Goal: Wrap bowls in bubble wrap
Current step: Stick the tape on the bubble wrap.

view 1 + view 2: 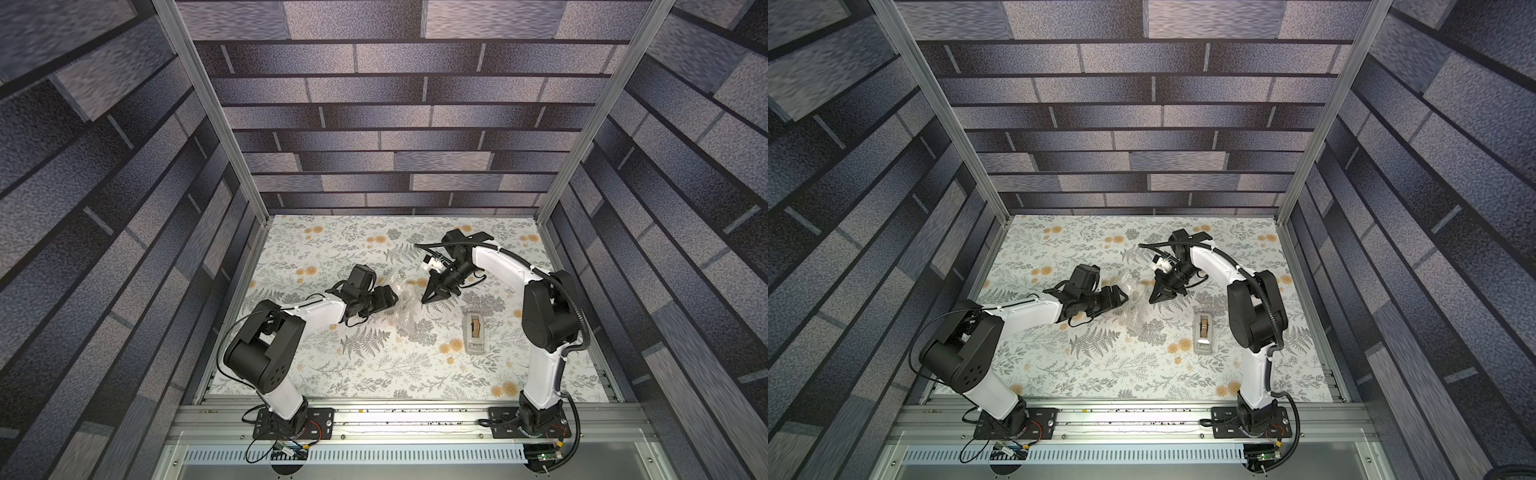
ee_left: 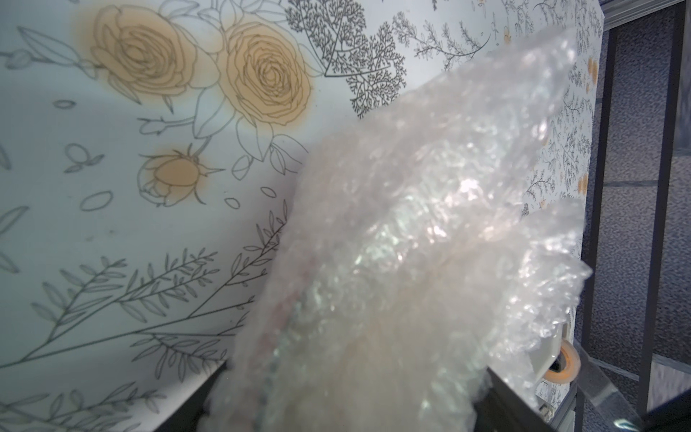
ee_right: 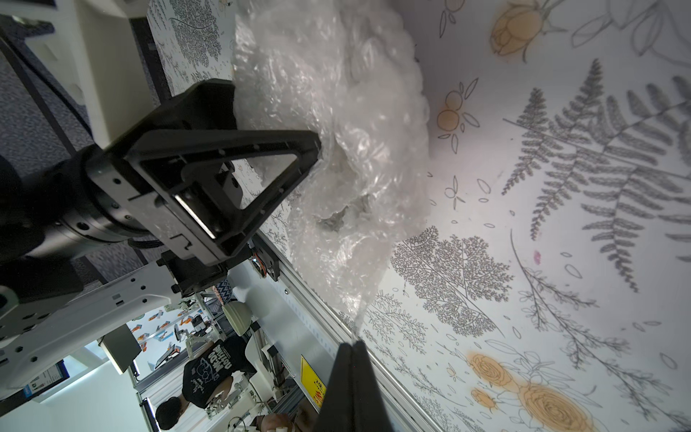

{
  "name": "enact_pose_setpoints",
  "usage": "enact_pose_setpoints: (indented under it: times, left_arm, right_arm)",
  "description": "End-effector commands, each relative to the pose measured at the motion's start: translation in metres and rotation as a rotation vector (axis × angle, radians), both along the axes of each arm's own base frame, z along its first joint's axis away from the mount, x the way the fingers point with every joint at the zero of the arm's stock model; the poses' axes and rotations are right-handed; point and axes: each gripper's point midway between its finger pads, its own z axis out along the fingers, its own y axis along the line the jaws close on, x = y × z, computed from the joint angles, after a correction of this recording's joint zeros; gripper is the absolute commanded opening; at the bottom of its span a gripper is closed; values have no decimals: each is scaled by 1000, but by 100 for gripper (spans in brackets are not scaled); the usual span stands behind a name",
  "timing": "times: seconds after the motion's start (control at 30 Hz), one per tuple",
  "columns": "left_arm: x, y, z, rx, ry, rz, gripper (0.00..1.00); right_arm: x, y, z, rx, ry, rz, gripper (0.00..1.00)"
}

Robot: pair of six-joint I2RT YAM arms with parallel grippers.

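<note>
The crinkled clear bubble wrap (image 1: 406,307) (image 1: 1136,311) is bunched into a bundle at the middle of the floral table. My left gripper (image 1: 395,297) (image 1: 1125,297) has its wide-set jaws open around that bundle, which fills the gap between them in the left wrist view (image 2: 430,205). The bowl is almost wholly hidden inside; only a dark speckled patch (image 3: 338,220) shows through the plastic. My right gripper (image 1: 424,301) (image 3: 353,342) is shut, pinching a thin drawn-out corner of the wrap (image 3: 336,112) just to the bundle's right.
A grey tape dispenser (image 1: 473,332) (image 1: 1203,334) with a tan roll lies on the table to the right of the bundle, close to the right arm's base link. Metal frame posts and patterned walls enclose the table.
</note>
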Motion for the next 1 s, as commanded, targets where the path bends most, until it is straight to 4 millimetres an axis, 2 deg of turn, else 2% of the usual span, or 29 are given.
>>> enact_pose_setpoints:
  times: [0.0, 0.27, 0.4, 0.43, 0.97]
  left_arm:
    - [1, 4, 5, 4, -24, -7, 82]
    - [2, 3, 6, 0, -24, -8, 83]
    - [2, 2, 7, 1, -25, -11, 83]
    - [2, 2, 7, 1, -27, -12, 83]
    - [2, 3, 7, 2, -29, -12, 83]
  right_arm:
    - [-5, -5, -4, -46, 32, 26, 0]
    - [-1, -13, -11, -113, 20, 37, 0]
    - [5, -8, 1, -97, -9, 41, 0]
    - [5, -5, -7, -108, 14, 47, 0]
    - [6, 6, -11, -154, 9, 103, 0]
